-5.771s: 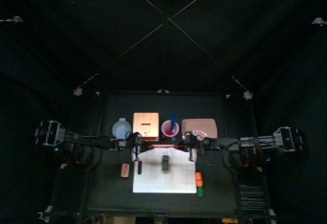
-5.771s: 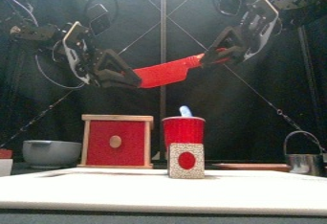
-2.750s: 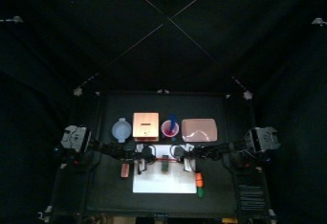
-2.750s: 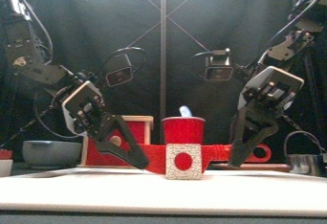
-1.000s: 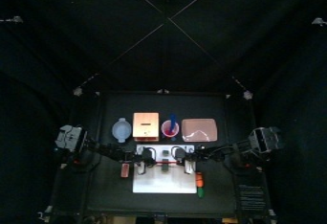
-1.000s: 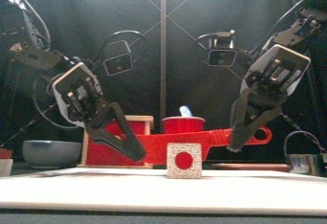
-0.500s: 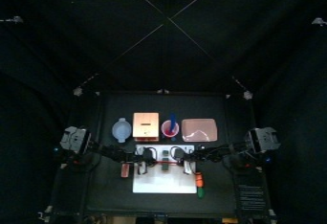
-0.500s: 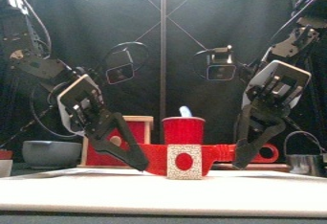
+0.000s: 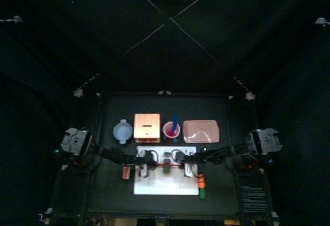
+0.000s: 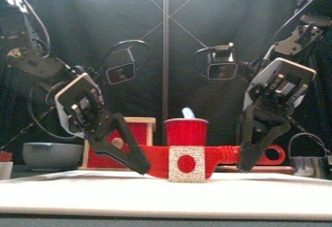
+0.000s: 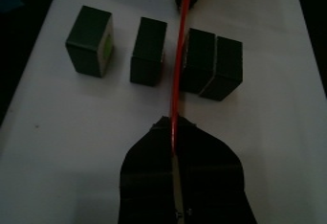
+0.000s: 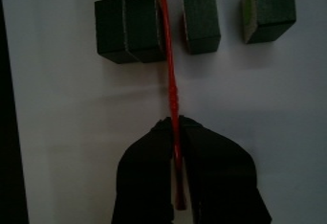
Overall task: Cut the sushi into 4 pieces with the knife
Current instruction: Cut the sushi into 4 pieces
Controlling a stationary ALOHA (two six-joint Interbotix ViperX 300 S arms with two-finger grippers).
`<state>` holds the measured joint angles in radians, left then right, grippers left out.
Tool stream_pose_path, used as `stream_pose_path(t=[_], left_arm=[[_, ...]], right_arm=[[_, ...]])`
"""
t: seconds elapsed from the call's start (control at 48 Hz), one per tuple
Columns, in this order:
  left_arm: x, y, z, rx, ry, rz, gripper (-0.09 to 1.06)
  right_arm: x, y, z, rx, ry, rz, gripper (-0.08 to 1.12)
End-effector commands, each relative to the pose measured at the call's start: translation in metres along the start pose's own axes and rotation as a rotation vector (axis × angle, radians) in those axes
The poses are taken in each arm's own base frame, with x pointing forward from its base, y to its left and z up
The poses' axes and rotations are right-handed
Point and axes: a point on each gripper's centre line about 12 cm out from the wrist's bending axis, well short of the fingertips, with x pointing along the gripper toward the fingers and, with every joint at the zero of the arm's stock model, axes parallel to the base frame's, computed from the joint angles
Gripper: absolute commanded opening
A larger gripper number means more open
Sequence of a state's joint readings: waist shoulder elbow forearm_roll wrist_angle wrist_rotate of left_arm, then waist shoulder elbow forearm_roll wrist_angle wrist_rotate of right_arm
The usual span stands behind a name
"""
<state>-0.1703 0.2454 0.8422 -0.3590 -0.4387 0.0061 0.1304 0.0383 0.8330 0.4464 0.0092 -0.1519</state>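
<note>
The sushi roll lies on the white cutting board (image 9: pixel 161 180) as dark green blocks; its speckled end (image 10: pixel 189 163) faces the front. In the left wrist view two blocks (image 11: pixel 92 39) (image 11: pixel 149 48) stand apart and two more (image 11: pixel 212 65) touch each other. A red knife (image 10: pixel 201 156) lies level across the roll, its blade (image 11: pixel 181 65) in the gap between the single blocks and the touching pair (image 12: pixel 126 28). My left gripper (image 10: pixel 130 158) (image 11: pixel 173 137) is shut on one end of the knife. My right gripper (image 10: pixel 249 157) (image 12: pixel 170 132) is shut on the other end.
Behind the board stand a blue-grey bowl (image 10: pixel 52 154), a wooden box with a red front (image 10: pixel 119 140), a red cup (image 10: pixel 185 131) holding a blue knife (image 10: pixel 189 113), and a pink tray (image 9: pixel 202 130). A metal pot (image 10: pixel 308 163) sits far right. Small toy foods (image 9: pixel 200 183) lie beside the board.
The knife came down from high above the cup to the roll, lifted slightly a second ago, and is pressed down at board level again. Both grippers keep hold of it.
</note>
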Motion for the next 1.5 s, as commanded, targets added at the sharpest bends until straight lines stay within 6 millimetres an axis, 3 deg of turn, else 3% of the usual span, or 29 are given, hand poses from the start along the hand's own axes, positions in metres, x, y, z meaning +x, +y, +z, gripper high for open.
stream_pose_path(t=[0.021, 0.25, 0.375, 0.708, 1.5], left_arm=[[-0.003, -0.005, 0.022, -0.018, -0.055, -0.015, 0.11], [-0.035, -0.015, 0.062, 0.002, -0.160, -0.072, 0.11], [-0.039, -0.018, 0.066, 0.017, -0.173, -0.085, 0.11], [-0.032, -0.029, 0.052, 0.030, -0.133, -0.103, 0.11], [-0.004, -0.029, 0.010, -0.013, 0.028, -0.061, 0.11]], right_arm=[[-0.011, 0.007, 0.025, 0.006, -0.082, 0.022, 0.16], [-0.048, 0.013, 0.046, -0.004, -0.196, 0.055, 0.16], [-0.059, 0.015, 0.049, 0.001, -0.226, 0.065, 0.16], [-0.044, 0.019, 0.037, 0.001, -0.171, 0.066, 0.16], [-0.014, 0.018, 0.017, 0.023, -0.071, 0.046, 0.16]])
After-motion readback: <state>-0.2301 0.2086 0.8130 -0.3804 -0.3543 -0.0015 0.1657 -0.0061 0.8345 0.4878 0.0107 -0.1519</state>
